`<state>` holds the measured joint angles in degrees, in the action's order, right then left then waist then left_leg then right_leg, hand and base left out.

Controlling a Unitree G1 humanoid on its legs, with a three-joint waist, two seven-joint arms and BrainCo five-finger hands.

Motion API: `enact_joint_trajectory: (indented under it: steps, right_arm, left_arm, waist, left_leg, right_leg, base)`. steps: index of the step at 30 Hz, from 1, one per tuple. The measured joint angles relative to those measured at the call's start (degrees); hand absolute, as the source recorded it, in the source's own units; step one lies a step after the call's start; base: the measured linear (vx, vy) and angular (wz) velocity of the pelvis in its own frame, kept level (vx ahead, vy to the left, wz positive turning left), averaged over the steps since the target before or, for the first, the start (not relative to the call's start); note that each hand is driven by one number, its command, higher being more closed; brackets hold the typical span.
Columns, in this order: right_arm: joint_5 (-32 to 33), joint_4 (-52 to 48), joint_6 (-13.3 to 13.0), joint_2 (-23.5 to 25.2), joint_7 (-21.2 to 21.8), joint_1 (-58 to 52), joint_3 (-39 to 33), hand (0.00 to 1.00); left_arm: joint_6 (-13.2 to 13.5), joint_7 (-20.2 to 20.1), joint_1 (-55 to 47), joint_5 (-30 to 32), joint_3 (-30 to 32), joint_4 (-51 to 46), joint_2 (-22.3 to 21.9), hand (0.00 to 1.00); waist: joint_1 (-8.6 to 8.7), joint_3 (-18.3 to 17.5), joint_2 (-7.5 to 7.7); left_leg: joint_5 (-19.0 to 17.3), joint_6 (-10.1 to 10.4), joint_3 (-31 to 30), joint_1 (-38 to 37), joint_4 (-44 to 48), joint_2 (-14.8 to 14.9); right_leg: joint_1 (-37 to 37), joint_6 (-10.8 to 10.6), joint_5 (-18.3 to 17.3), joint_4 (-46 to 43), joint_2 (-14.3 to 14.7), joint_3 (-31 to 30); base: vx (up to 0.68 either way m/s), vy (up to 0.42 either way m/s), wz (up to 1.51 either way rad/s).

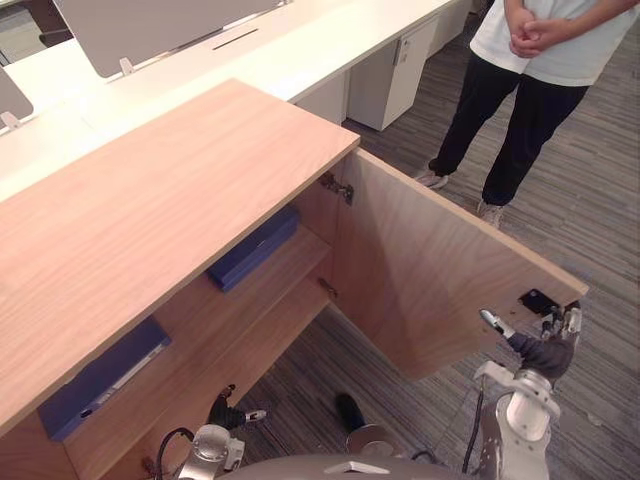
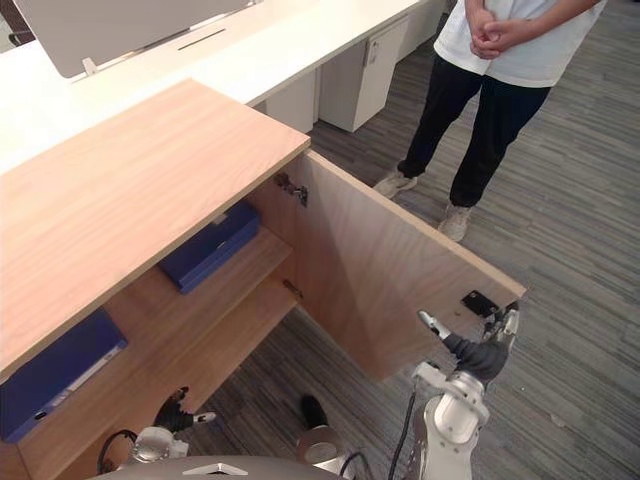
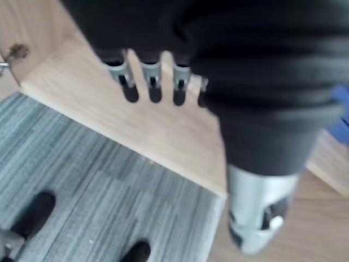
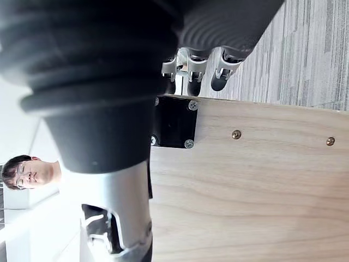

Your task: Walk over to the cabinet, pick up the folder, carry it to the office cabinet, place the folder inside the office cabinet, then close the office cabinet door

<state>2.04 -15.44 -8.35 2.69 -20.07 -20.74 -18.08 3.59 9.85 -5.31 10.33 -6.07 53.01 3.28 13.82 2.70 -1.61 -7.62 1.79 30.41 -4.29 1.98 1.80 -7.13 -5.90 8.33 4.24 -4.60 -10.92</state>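
The wooden office cabinet (image 1: 150, 200) stands before me with its door (image 1: 430, 270) swung wide open. A blue folder (image 1: 255, 247) lies on the upper shelf near the hinge, and a second blue folder (image 1: 100, 378) lies further left under the top. My right hand (image 1: 545, 350) is at the door's outer upper corner, beside a black latch plate (image 4: 174, 123). Its fingers (image 4: 191, 68) reach straight past the door's edge, holding nothing. My left hand (image 1: 225, 412) hangs low in front of the bottom shelf, fingers (image 3: 152, 82) relaxed and empty.
A person (image 1: 530, 90) stands on the striped carpet just beyond the open door, hands clasped. Long white desks (image 1: 300, 50) with a white pedestal unit (image 1: 390, 75) run behind the cabinet. Grey carpet (image 1: 600, 220) stretches to the right.
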Motion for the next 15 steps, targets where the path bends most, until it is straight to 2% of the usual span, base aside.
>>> enact_joint_trajectory:
  steps: [7,10,15]
  right_arm:
    - [-2.7,-3.8,0.2,1.3,0.0,-6.6,4.9,0.0]
    - [-2.9,-8.2,0.2,1.1,0.3,-10.5,8.7,0.0]
    - [-3.5,-10.9,-1.0,0.8,3.6,-14.9,11.8,0.0]
  left_arm:
    - [-0.1,0.3,-0.3,0.0,-0.9,0.2,0.0,0.0]
    - [-0.3,0.8,-1.0,0.1,-1.9,0.6,0.2,0.0]
    - [-0.4,1.0,-1.4,0.1,-3.7,0.5,0.4,0.0]
  waist:
    - [-0.25,-0.8,1.77]
    - [-0.31,-1.5,3.01]
    - [-0.46,-2.3,4.31]
  left_leg:
    - [0.0,0.0,0.0,-0.4,0.1,0.0]
    - [0.1,0.0,0.0,-0.7,-0.1,-0.2]
    - [0.5,0.1,-0.1,-1.2,-1.0,-0.5]
  right_leg:
    - [-0.1,0.0,-0.1,-1.0,0.1,-0.6]
    - [-0.2,-0.1,-0.4,-1.9,0.1,-0.8]
    - [-0.7,-0.3,-1.7,-4.0,0.2,-0.8]
  base:
    - [-0.07,-0.051,-0.03]
    - [-0.06,-0.044,-0.02]
    - [-0.05,-0.038,0.01]
